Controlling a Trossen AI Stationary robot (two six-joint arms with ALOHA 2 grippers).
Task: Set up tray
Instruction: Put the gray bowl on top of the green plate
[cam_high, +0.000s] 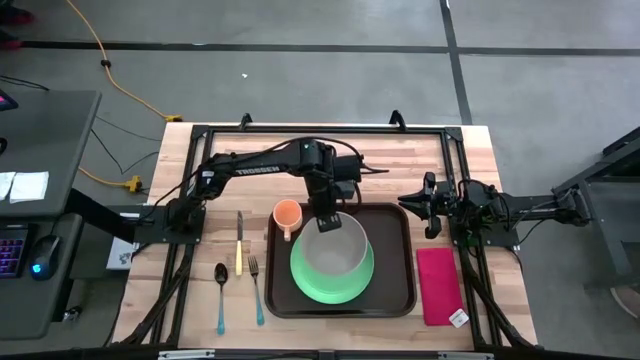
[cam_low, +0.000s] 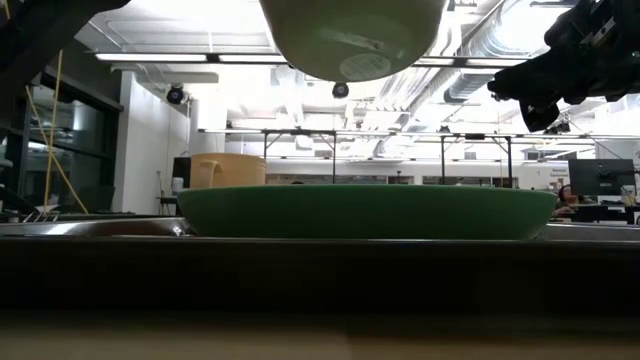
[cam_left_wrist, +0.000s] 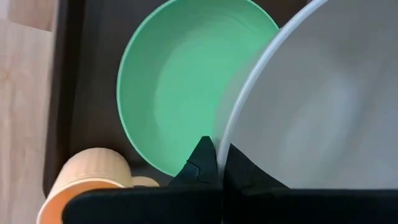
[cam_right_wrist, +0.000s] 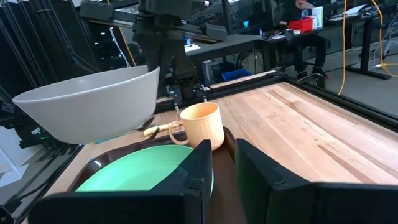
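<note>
White bowl (cam_high: 334, 246) pinched at rim by left gripper (cam_left_wrist: 216, 163), above plate (cam_high: 352, 285) on tray (cam_high: 398, 300); next: lower, release. Right gripper (cam_right_wrist: 224, 163) idle, fingers slightly apart, empty.

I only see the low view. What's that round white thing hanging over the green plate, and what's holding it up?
Observer: It's a bowl. The left gripper pinches its rim.
Operator: Is the plate right on the table?
Observer: No, the plate sits in a brown tray.
Operator: Where are the fork and stuff?
Observer: A spoon, knife and fork lie on the table, on the left arm's side of the tray.
</note>
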